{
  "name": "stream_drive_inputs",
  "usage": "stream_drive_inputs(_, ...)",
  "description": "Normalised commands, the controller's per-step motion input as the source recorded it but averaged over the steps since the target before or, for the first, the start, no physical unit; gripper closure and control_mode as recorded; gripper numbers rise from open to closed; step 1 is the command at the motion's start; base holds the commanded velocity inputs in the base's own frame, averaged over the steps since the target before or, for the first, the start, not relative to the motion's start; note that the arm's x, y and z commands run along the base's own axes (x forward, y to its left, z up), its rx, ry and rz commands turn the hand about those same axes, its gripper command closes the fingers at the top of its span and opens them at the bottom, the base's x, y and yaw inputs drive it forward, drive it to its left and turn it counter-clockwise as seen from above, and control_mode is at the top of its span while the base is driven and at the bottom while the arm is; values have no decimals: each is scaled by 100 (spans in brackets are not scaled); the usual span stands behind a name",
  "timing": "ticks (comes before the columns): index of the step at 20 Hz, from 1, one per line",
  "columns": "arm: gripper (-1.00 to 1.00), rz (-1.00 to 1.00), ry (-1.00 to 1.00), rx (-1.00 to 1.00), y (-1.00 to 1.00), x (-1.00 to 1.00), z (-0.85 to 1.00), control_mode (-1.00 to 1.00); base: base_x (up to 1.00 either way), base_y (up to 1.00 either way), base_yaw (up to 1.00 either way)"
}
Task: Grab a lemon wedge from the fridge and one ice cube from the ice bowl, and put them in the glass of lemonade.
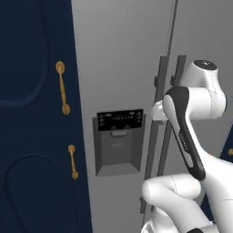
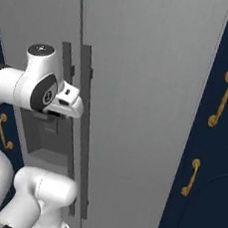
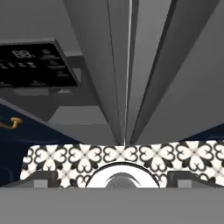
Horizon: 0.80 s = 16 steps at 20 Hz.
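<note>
The tall light-grey fridge [image 1: 123,54] [image 2: 149,90] stands right in front of me with both doors closed. Its two dark-grey vertical handles [image 1: 160,91] [image 2: 81,132] run side by side along the door seam. My gripper [image 1: 157,111] [image 2: 75,109] is at the handles at mid height. In the hand view the camera looks down along the handles [image 3: 98,61], and the two fingertips [image 3: 41,178] stand wide apart, open, with nothing between them. The black-panelled dispenser recess [image 1: 119,141] [image 3: 30,65] lies left of the handles. The lemon wedge, ice bowl and glass of lemonade are out of view.
Navy cabinets [image 1: 36,136] [image 2: 202,196] with brass handles [image 1: 62,86] [image 2: 222,98] flank the fridge on both sides. Black-and-white patterned floor tiles [image 3: 144,154] lie at the fridge's foot. My own arm [image 1: 186,136] stands close before the right door.
</note>
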Motion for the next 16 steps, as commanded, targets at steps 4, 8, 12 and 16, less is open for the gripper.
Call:
stream_drive_inputs(4,-100,0,0,0,0,0,0,100,-99,-15,-14)
stream_drive_inputs(8,-100,0,0,0,0,0,0,100,-68,-34,-5)
stream_drive_inputs(12,-100,0,0,0,0,0,0,100,-30,-31,-2)
stream_drive_inputs(16,-100,0,0,0,0,0,0,100,0,-31,0)
